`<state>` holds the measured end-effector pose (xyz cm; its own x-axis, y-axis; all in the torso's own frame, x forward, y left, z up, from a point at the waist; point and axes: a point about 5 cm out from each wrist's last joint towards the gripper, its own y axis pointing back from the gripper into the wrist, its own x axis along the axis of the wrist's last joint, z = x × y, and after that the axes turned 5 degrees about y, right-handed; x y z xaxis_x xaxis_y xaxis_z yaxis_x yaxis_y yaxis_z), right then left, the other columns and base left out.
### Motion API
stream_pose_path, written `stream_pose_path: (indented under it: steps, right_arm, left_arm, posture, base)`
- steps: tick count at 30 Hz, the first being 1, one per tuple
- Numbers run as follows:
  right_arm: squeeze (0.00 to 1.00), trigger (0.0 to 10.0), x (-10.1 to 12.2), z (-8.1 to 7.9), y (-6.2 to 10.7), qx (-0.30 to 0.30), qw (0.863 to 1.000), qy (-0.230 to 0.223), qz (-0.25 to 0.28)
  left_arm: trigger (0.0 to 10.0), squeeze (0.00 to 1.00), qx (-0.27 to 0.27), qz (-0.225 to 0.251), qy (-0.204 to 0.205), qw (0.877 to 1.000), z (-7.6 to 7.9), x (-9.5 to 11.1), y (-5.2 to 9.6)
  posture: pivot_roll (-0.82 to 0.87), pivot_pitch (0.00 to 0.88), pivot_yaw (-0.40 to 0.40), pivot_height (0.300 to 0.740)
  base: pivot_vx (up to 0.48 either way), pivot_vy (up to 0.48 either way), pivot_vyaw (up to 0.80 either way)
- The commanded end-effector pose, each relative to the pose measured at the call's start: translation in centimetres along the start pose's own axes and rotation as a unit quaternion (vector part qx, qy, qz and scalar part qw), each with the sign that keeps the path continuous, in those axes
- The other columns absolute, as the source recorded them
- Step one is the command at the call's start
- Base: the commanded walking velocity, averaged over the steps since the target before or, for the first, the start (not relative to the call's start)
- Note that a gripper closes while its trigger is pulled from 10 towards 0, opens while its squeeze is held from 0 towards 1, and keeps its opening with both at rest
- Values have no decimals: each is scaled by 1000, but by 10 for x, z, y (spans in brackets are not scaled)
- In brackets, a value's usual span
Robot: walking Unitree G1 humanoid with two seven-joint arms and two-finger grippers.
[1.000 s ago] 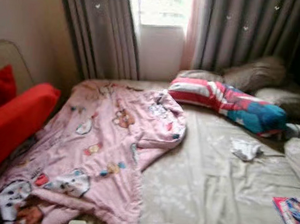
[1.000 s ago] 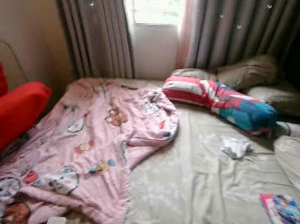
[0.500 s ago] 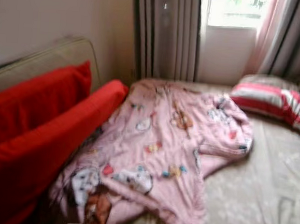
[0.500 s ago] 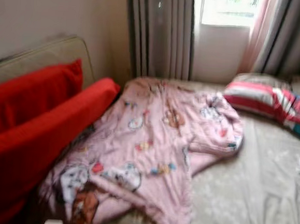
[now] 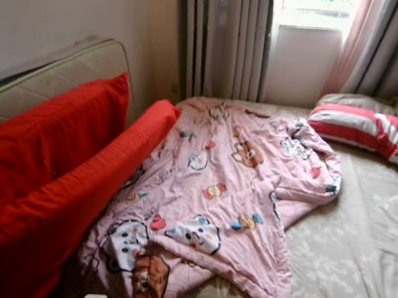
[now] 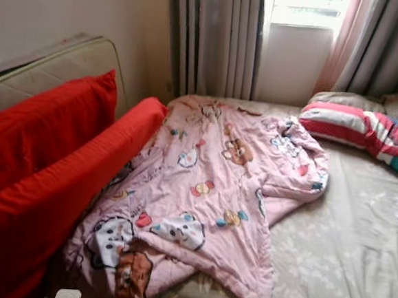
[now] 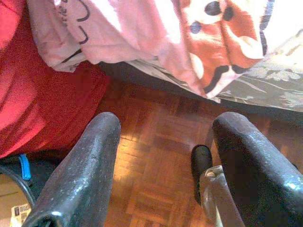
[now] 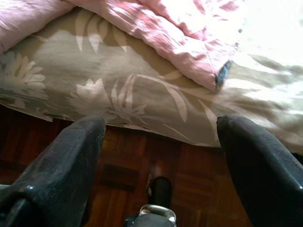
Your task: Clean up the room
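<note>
A pink cartoon-print blanket (image 5: 223,192) lies crumpled across the left half of a bed with a beige floral sheet (image 5: 356,258). Its near corner hangs over the bed's front edge (image 7: 208,42). A striped red, white and blue pillow (image 5: 366,131) rests at the head of the bed. My left gripper (image 7: 163,161) hangs open over the parquet floor beside the bed, below the blanket's corner. My right gripper (image 8: 158,165) is open too, low at the bed's front edge, with the sheet and blanket hem (image 8: 189,52) just beyond its fingers.
Red cushions (image 5: 52,179) lean against an upright mattress (image 5: 67,66) along the left wall. Grey curtains (image 5: 225,40) and a window (image 5: 313,6) stand behind the bed. Beige pillows (image 5: 361,101) lie at the head. Parquet floor (image 7: 156,161) runs under the bed's front edge.
The camera has turned left: the red cushions and the mattress fill more of the left side, and the bed's right part has slid out of frame. Nothing on the bed has moved.
</note>
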<state>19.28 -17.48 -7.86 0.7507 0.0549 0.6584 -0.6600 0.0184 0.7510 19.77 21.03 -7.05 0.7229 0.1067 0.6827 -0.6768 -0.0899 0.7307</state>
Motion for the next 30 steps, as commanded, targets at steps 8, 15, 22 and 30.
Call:
stream_pose_path:
  steps: [8,15,22,30]
  right_arm:
    - [0,10000,0,1,0,0,1000,-1,3]
    - [0,10000,2,2,0,2,1000,10,6]
    - [0,10000,8,5,-1,7,1000,26,13]
    - [0,10000,10,10,-2,-5,1000,19,14]
  left_arm:
    - [10000,0,-1,-3,0,1000,-2,-2,1]
    - [10000,0,6,-1,11,1000,-3,-2,1]
    - [10000,0,9,-7,25,1000,1,-8,2]
    - [10000,0,5,-8,27,1000,5,-8,2]
  posture:
    - [33,0,55,740]
    - [47,0,23,740]
    - [37,0,-16,740]
    - [29,0,-7,740]
  base:
    - [0,0,0]
    - [0,0,0]
    - [0,0,0]
    - [0,0,0]
